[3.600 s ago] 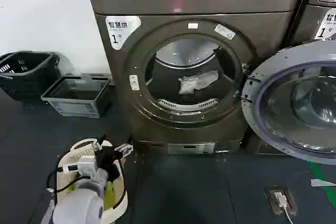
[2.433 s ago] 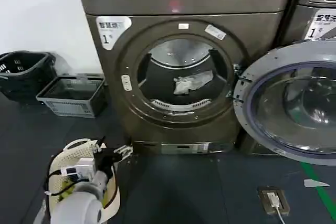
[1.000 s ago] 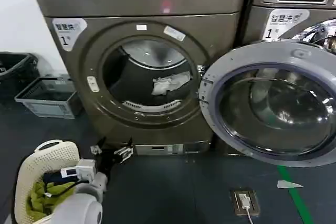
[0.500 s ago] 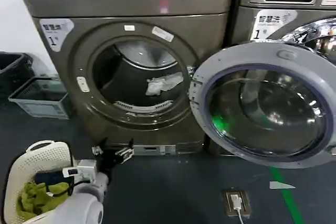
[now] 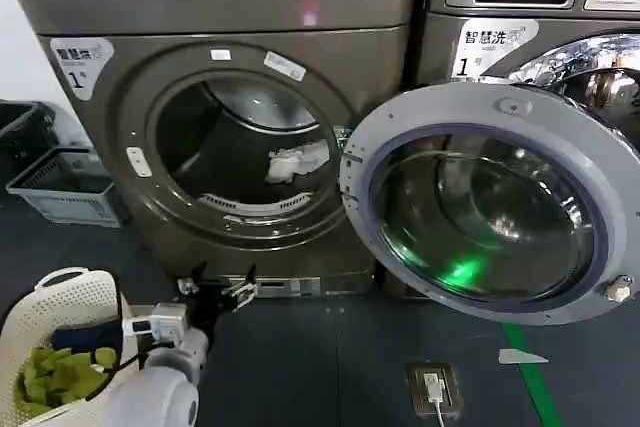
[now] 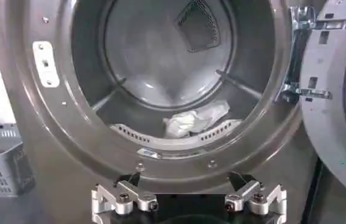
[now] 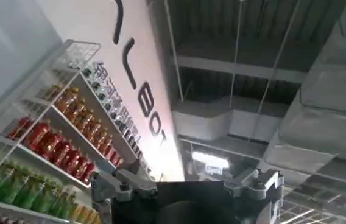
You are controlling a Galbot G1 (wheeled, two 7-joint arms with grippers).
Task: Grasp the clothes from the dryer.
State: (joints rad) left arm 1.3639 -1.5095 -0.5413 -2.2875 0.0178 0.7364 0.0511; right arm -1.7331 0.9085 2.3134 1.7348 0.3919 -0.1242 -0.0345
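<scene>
The left gripper (image 5: pixel 216 291) hangs low before the dryer (image 5: pixel 100 182), below the rim of the round porthole, with its two fingers spread apart and nothing between them; the left wrist view shows the same gripper (image 6: pixel 188 195) with its fingertips wide of each other under the opening. The clothes (image 5: pixel 295 161) lie inside the steel drum, well above and beyond the gripper and somewhat to its right, apart from it, resting near the front lip of the drum toward the hinge side. In the left wrist view the clothes (image 6: pixel 194 118) are one small white wrinkled bunch just behind the perforated front lip, longer than tall, with the long axis running across the opening and the end nearer the door hinge raised a little. The grey-rimmed glass door (image 5: pixel 485 212) stands swung wide open to the right of the porthole, in front of a second machine (image 5: pixel 520 7) of like colour. On the floor to the robot's left stands one white basket (image 5: pixel 60 302) holding green fabric lumps (image 5: pixel 55 372), and farther back beside the dryer are one grey crate (image 5: pixel 65 187) and one dark basket (image 5: pixel 20 122). The right gripper (image 7: pixel 185 192) points upward toward a ceiling, with shelves of bottles (image 7: pixel 51 146) along a wall beside it; its fingers stand apart and hold nothing.
</scene>
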